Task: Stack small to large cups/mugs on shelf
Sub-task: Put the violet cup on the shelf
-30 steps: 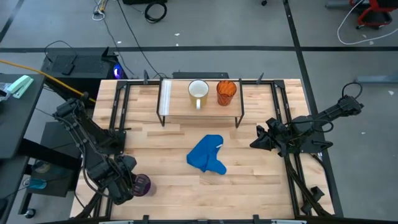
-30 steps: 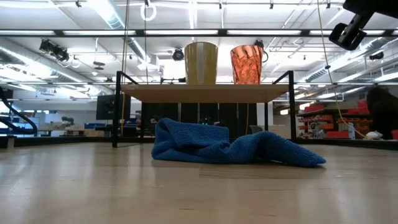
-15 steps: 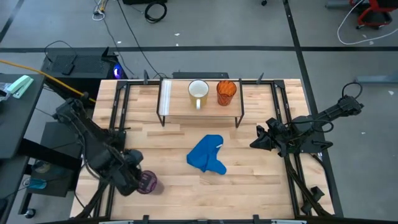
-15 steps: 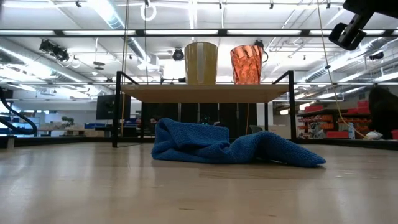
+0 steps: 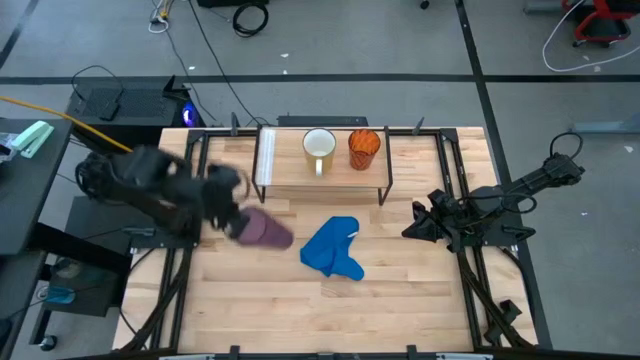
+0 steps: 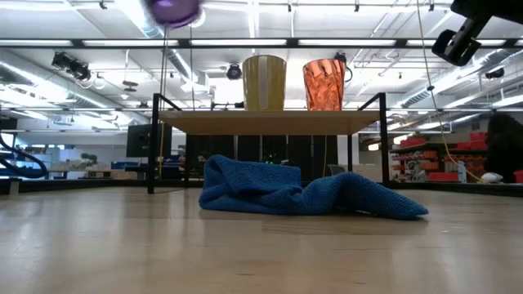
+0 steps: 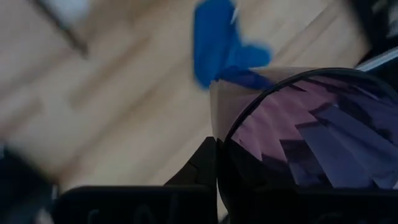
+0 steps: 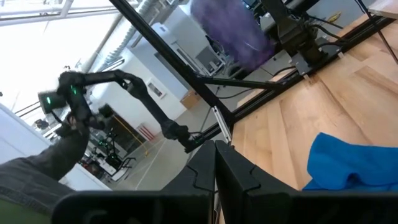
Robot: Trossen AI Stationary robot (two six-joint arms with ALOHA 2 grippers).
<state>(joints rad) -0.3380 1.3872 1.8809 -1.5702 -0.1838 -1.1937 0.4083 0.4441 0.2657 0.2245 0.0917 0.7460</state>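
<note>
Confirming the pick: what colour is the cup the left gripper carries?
Translucent purple cup, faceted; clearest in the left wrist view.

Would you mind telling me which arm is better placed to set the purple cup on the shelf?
Left: its claw already holds the translucent purple cup aloft beside the light-wood shelf; the right claw waits empty.

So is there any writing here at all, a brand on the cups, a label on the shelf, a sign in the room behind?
None can be read.
The purple cup, held in the left claw, the yellow mug and the orange cup on the shelf show no print.
The blue cloth shows a small white tag-like strip, with no readable print.
The room behind the table is too small and blurred for any sign to be made out.
</note>
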